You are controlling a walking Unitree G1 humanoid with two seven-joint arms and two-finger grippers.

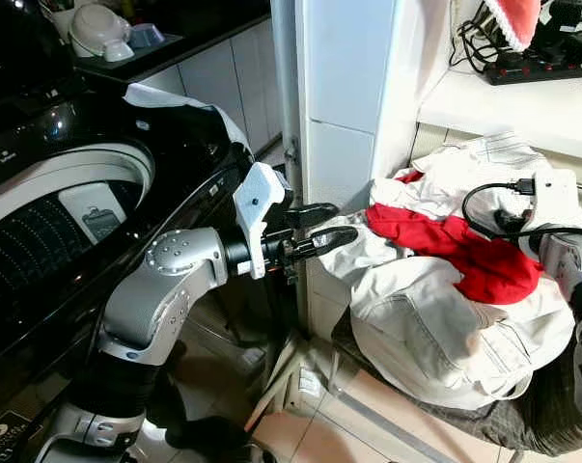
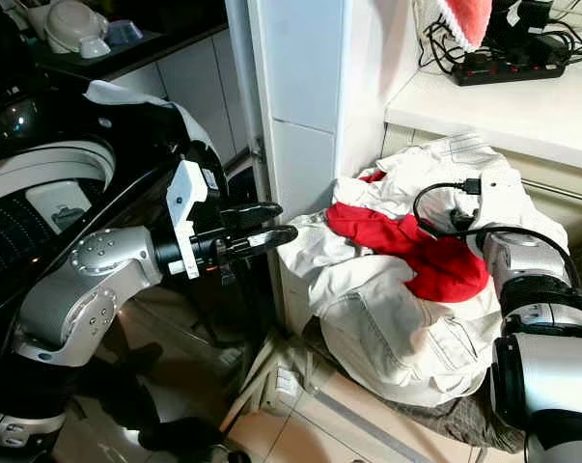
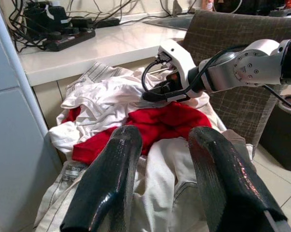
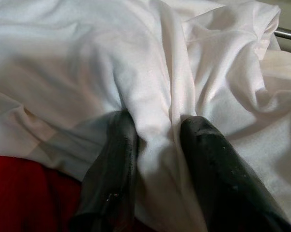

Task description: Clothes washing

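Left eye view: laundry pile [image 1: 435, 289] heaped on a grey woven seat beside the washer [image 1: 69, 203]; nothing visibly loaded. Left wrist view: left claw [image 3: 159, 159] wide, empty. Right wrist view: right claw [image 4: 152, 164] pinching a white garment [image 4: 150, 72] fold.

- Laundry pile [image 1: 435, 318]: crumpled garments heaped together on a grey woven seat, beside the white tiled pillar.
- Red garment [image 1: 464, 253]: lies across the upper middle of the heap, partly covered by white cloth.
- White garment [image 4: 150, 82]: topmost, creased; one fold sits between two black fingers.
- Washing machine [image 1: 69, 207]: black top-loader, lid raised, drum open.
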